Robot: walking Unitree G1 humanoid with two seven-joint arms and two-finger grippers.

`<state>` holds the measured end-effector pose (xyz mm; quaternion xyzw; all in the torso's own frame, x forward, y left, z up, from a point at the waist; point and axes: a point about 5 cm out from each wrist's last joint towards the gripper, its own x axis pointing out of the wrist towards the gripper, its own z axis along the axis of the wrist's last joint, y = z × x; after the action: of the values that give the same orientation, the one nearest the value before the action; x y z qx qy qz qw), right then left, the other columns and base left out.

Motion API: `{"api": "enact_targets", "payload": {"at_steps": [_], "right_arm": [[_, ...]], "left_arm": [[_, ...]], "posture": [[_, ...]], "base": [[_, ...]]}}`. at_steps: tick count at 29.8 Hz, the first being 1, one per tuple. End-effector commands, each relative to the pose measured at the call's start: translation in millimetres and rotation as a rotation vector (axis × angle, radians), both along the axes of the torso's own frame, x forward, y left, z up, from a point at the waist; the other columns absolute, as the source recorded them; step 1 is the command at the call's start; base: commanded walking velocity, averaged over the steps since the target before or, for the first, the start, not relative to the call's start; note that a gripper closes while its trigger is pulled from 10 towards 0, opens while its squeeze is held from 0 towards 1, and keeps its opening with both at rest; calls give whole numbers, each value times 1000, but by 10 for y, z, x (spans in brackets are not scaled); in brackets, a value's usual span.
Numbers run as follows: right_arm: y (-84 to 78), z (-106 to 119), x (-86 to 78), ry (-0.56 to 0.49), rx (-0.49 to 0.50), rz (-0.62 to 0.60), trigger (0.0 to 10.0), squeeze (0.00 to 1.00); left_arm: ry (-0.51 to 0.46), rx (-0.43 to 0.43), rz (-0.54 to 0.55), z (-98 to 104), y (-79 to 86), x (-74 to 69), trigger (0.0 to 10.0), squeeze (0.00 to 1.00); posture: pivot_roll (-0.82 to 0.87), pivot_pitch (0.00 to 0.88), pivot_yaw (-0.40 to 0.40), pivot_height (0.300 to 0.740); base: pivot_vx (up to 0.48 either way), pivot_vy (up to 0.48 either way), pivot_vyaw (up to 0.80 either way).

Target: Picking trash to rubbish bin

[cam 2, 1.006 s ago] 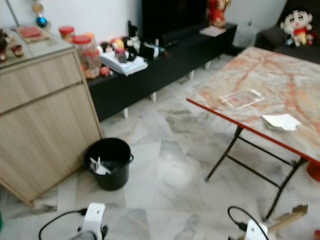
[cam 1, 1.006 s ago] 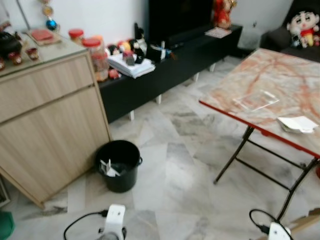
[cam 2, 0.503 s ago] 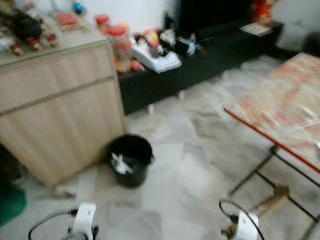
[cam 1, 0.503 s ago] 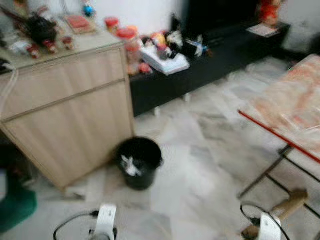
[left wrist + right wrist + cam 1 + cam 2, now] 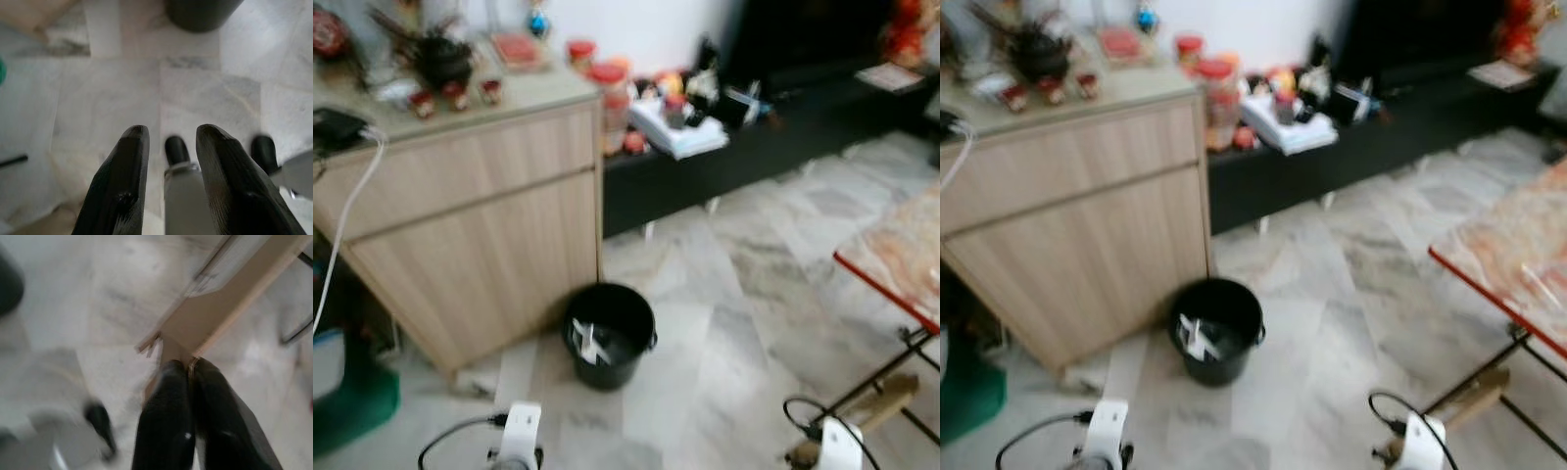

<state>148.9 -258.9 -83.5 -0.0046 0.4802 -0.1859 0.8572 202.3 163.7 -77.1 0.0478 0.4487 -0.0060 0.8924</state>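
- Swinging leftward over the last second, the head camera now has the wooden cabinet (image 5: 480, 225) filling the left half of the eye views, while the red-edged bench (image 5: 898, 262) has slid out to the right edge; the things themselves look unmoved, so this is the robot turning, with blur to match.
- Marble floor (image 5: 734, 323) lies open between the cabinet and the bench, and the low black TV shelf (image 5: 773, 147) runs behind, away from the bin.
- Rubbish bin (image 5: 609, 335), black and round, stands on the floor just beside the cabinet's front corner, near the middle of the eye views; some white paper (image 5: 584, 343) already lies inside it.
- Trash in hand is a flat strip of brown cardboard (image 5: 222, 316), well to the right of the bin and low, close to the bench legs; it also shows at the lower right of the eye view.
- Right end effector (image 5: 190, 382) is clenched on the cardboard's near end, fingers pressed together around it.
- Left end effector (image 5: 168, 147) hangs released and empty above the floor, short of the bin, fingers apart.
- Progress, as a judgement: pickup is done and the robot is facing the bin; closing the remaining gap, bringing the cardboard over the rim and letting go are left.
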Motion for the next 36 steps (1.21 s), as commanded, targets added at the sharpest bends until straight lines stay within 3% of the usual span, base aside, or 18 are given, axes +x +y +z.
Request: {"api": "enact_targets", "payload": {"at_steps": [1,3,6,8,11,12,13,18,19,21,22,25,28,36], "right_arm": [[-15,19,20,68,-127,312,10000,0],[-1,10,-1,89,-139,406,10000,0],[-15,11,-9,98,-152,426,10000,0],[-59,71,82,84,-245,521,10000,0],[-73,161,254,17,-279,523,10000,0],[-41,236,414,-44,-288,524,10000,0],[-27,259,463,-61,-289,526,10000,0],[246,428,871,-179,-239,612,10000,0],[388,483,999,-216,-201,652,10000,0],[520,523,1096,-239,-165,676,10000,0],[685,540,1164,-245,-97,703,10000,0],[814,536,1191,-228,-64,742,10000,0],[1143,517,1205,-192,37,836,10000,0],[1316,536,1218,-200,29,951,10000,0]], "left_arm": [[17,-22,-13,-30,-97,-44,10000,0],[17,-22,-13,-30,-94,-44,10000,0],[17,-22,-13,-29,-93,-44,10000,0],[19,-20,-12,-33,-83,-51,10000,0],[21,-19,-13,-37,-78,-60,10000,0],[22,-19,-14,-38,-75,-63,10000,0],[22,-18,-14,-38,-74,-63,10000,0],[18,-19,-16,-32,-83,-50,10000,0],[14,-19,-16,-26,-87,-38,10000,0],[9,-19,-11,-19,-83,-26,10000,0],[6,-20,-7,-15,-78,-18,10000,0],[5,-19,-6,-14,-74,-18,10000,0],[7,-18,-5,-18,-66,-27,10000,0],[3,-21,-5,-12,-80,-15,10000,0]], "posture": [[-164,32,-59,740],[-164,32,-59,740],[-164,32,-59,740],[-160,32,-58,740],[-162,29,-55,740],[-163,28,-53,740],[-163,28,-53,740],[-156,28,-56,740],[-143,31,-62,740],[-140,33,-65,740],[-140,33,-65,740],[-139,37,-66,740],[-142,43,-61,740],[-141,48,-67,740]], "base": [[296,0,0],[300,0,0],[300,0,0],[302,0,0],[300,0,0],[300,0,0],[300,0,0],[295,0,0],[296,0,0],[292,0,0],[292,0,0],[298,0,0],[305,0,0],[307,0,0]]}}
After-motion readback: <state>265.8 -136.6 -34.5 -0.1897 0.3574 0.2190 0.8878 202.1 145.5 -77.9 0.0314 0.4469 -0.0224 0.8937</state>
